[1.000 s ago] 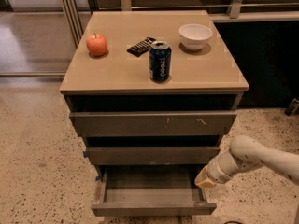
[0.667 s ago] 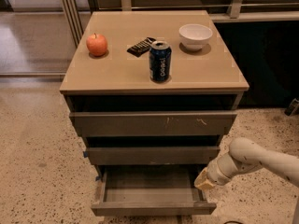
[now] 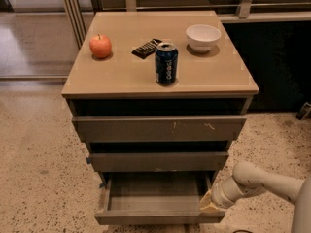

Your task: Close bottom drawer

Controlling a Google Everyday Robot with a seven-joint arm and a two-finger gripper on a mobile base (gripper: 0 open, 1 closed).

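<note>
The bottom drawer [image 3: 155,216] is the narrowest of three grey-brown drawers and stands pulled out at the bottom of the view, its shallow grey tray interior [image 3: 155,191] showing. My gripper [image 3: 208,204] comes in from the right on a white arm [image 3: 262,181] and sits at the drawer's front right corner, against its right side. Its tip is pale and points down-left. The mid-width plain drawer front [image 3: 158,161] and the widest front with pale scratch marks [image 3: 159,128] are above it, both closer in.
On the tan cabinet top [image 3: 214,72] stand a red apple [image 3: 100,46], a dark snack packet [image 3: 146,48], a blue soda can [image 3: 166,63] and a white bowl [image 3: 203,37]. Speckled floor [image 3: 39,178] surrounds the cabinet. A dark panel [image 3: 282,62] stands to the right.
The gripper and arm have moved lower at the drawer's right front corner. The drawer stands as far out as before.
</note>
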